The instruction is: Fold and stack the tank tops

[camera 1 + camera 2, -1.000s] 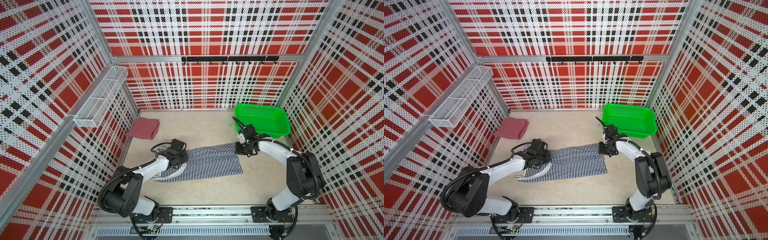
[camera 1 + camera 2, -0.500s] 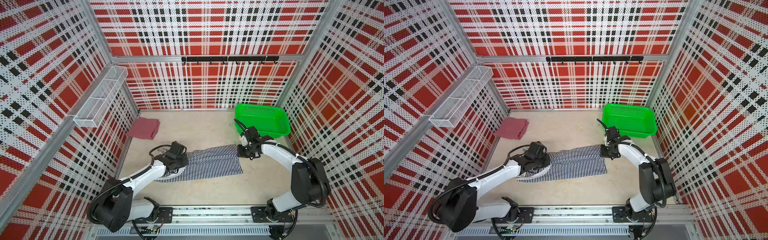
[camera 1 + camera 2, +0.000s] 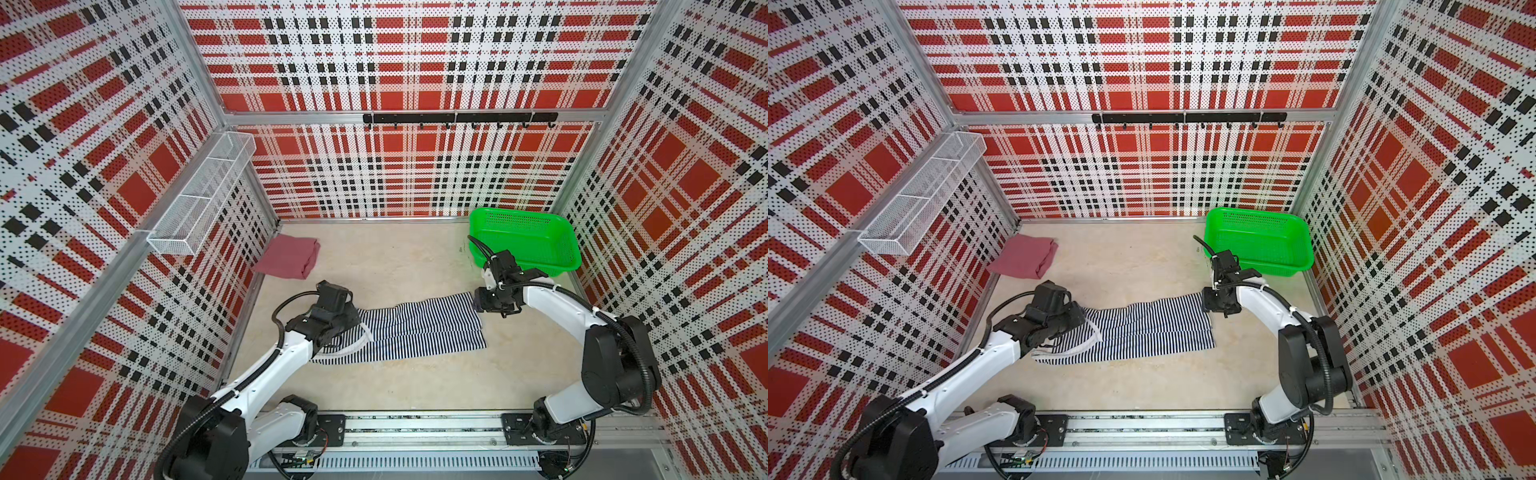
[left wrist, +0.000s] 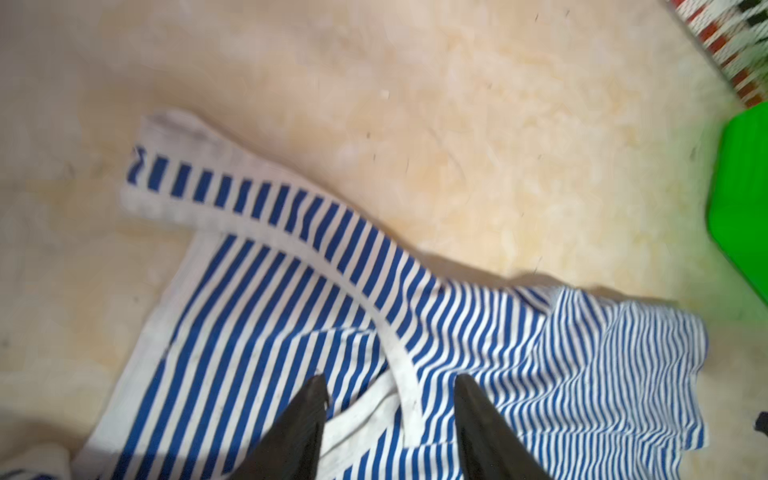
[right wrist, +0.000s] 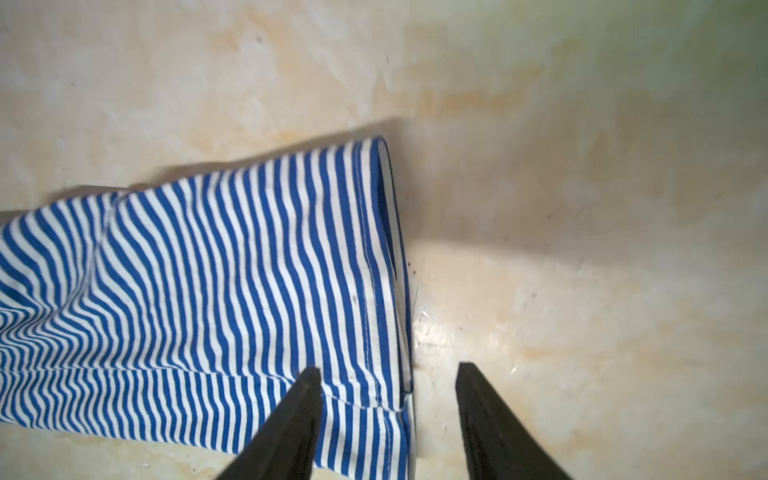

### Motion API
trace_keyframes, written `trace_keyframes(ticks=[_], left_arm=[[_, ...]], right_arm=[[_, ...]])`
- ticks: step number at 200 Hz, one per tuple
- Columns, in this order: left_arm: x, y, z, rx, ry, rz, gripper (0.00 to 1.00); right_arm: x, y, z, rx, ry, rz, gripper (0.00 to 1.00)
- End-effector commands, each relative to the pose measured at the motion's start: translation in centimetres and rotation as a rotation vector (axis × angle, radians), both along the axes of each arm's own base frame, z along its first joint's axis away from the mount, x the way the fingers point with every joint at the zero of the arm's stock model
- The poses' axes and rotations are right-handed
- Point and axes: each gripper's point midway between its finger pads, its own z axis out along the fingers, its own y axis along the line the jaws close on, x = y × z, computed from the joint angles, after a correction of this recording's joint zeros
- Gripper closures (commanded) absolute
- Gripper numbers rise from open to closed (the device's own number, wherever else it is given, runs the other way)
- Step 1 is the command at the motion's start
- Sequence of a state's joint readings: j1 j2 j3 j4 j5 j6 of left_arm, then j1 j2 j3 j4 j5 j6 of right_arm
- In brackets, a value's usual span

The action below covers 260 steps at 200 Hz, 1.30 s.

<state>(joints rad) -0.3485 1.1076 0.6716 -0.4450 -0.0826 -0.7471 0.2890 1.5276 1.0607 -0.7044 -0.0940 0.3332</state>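
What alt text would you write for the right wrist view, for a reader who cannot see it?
The right gripper hangs open over the hem end of the striped tank top, with one black finger above the cloth and the other above the bare beige table. The blue-and-white top lies flat on the table, and the jaws grip nothing.

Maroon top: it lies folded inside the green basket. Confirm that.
Not right. The maroon top is folded, but it lies on the table in the far left corner, well apart from the green basket at the far right; both top views show it.
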Motion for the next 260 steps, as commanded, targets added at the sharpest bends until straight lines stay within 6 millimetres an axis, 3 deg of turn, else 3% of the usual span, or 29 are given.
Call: trace_keyframes(ticks=[1, 22, 53, 90, 105, 119, 139, 157, 168, 183, 205, 216, 219, 229, 241, 260], left_arm=[[1.3, -0.1, -0.3, 0.031, -0.01, -0.03, 0.49], [2.2, -1.9, -2.5, -0.003, 0.01, -0.065, 0.53], [2.5, -2.6, -6.5, 0.002, 0.065, -0.073, 0.58], [4.0, -2.1, -9.6, -0.001, 0.09, -0.063, 0.6], [5.5, -2.6, -10.5, 0.004, 0.094, -0.077, 0.6], [7.5, -3.4, -11.4, 0.019, 0.101, -0.107, 0.54], [11.4, -5.6, -12.3, 0.006, 0.097, -0.17, 0.51], [15.3, -8.6, -12.9, -0.037, 0.08, -0.242, 0.51], [17.3, -10.7, -13.1, -0.048, 0.068, -0.305, 0.5], [20.4, -13.1, -11.5, 0.0, 0.011, -0.39, 0.46], [23.5, -14.8, -6.3, 0.08, -0.104, -0.445, 0.37], [24.3, -14.5, -3.4, 0.121, -0.151, -0.455, 0.35], [24.5, -14.3, -2.7, 0.129, -0.162, -0.453, 0.35], [24.9, -13.5, -0.6, 0.15, -0.19, -0.437, 0.35], [24.8, -12.3, 0.5, 0.15, -0.193, -0.414, 0.35], [23.6, -10.6, -1.4, 0.134, -0.133, -0.38, 0.36]], right_arm=[[1.0, 1.4, 2.0, 0.015, -0.094, 0.061, 0.44], [0.8, 4.6, 0.5, 0.008, -0.076, 0.154, 0.46], [0.9, 6.8, -2.8, 0.002, -0.032, 0.205, 0.6], [0.6, 5.5, -6.5, -0.069, 0.016, 0.164, 0.85], [0.0, 4.3, -7.4, -0.106, 0.019, 0.124, 0.89], [-1.3, 3.8, -8.1, -0.096, 0.037, 0.09, 0.89], [-4.8, 3.9, -10.1, -0.042, 0.1, 0.054, 0.87], [-8.7, 6.0, -11.6, 0.038, 0.168, 0.074, 0.86], [-10.5, 8.2, -11.2, 0.096, 0.178, 0.098, 0.85], [-10.8, 10.2, -8.9, 0.113, 0.093, 0.136, 0.74], [-7.1, 9.8, -3.0, 0.099, -0.156, 0.097, 0.56], [-5.2, 9.2, -0.5, 0.108, -0.256, 0.068, 0.29], [-4.8, 8.9, -0.1, 0.107, -0.274, 0.054, 0.26], [-3.6, 9.1, 0.7, 0.133, -0.284, 0.087, 0.28], [-2.8, 9.3, 0.2, 0.131, -0.231, 0.16, 0.34], [-2.2, 9.3, -1.6, 0.039, -0.133, 0.221, 0.5]])
